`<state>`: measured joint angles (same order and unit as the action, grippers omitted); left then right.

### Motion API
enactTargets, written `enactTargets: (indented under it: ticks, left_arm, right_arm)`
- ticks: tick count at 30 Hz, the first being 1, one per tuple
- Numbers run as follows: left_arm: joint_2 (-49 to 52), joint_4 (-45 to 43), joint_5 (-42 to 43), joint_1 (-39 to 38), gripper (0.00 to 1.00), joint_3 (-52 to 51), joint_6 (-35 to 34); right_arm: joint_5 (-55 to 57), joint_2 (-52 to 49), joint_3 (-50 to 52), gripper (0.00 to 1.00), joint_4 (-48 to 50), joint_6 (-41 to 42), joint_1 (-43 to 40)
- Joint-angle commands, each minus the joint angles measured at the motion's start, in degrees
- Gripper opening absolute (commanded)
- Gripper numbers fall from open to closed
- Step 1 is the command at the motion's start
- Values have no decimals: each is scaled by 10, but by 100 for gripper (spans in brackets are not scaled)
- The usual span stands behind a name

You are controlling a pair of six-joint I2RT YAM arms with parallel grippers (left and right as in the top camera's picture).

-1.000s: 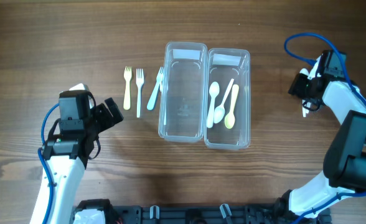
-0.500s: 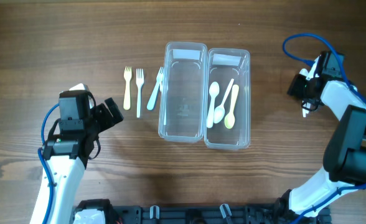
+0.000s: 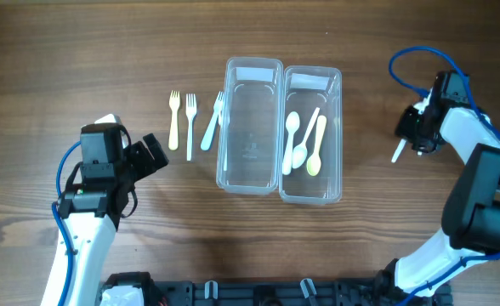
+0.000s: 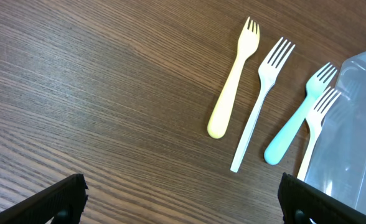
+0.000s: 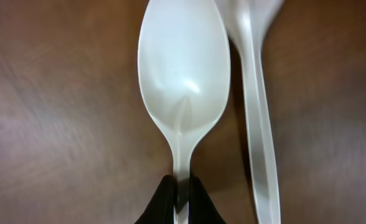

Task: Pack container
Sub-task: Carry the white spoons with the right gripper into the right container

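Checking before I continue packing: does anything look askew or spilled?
Nothing spilled or damaged. The blue fork lies slanted, tines toward the left container, unlike the straight yellow fork and white fork beside it.

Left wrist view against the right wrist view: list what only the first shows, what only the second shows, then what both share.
Only the left wrist view: a yellow plastic fork, a white plastic fork, a light blue plastic fork and a second white fork beside the corner of the clear plastic container, with the left gripper open. Only the right wrist view: a white plastic spoon pinched by its handle in the right gripper, and a blurred white utensil beside it. Both: the dark wooden table.
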<state>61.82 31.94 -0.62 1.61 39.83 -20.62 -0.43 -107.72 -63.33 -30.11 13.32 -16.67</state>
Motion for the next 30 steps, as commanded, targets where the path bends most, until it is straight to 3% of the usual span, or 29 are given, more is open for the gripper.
enactTargets:
  ticks: [1, 12, 20, 25, 27, 30]
  left_arm:
    - [1, 0, -5, 1, 100, 10, 9]
    - [1, 0, -5, 1, 100, 10, 9]
    - [1, 0, -5, 1, 100, 10, 9]
    - [1, 0, -5, 1, 100, 10, 9]
    - [1, 0, -5, 1, 100, 10, 9]
    - [1, 0, -5, 1, 100, 10, 9]
  right_arm:
    - [-17, 70, -22, 4, -26, 50, 10]
    - [-61, 288, -48, 4, -92, 51, 156]
    - [-30, 227, 4, 4, -75, 138, 274]
    - [-30, 166, 12, 5, -49, 118, 312]
    - [-28, 168, 9, 15, -44, 102, 316]
    - [-12, 184, -10, 46, -46, 85, 308]
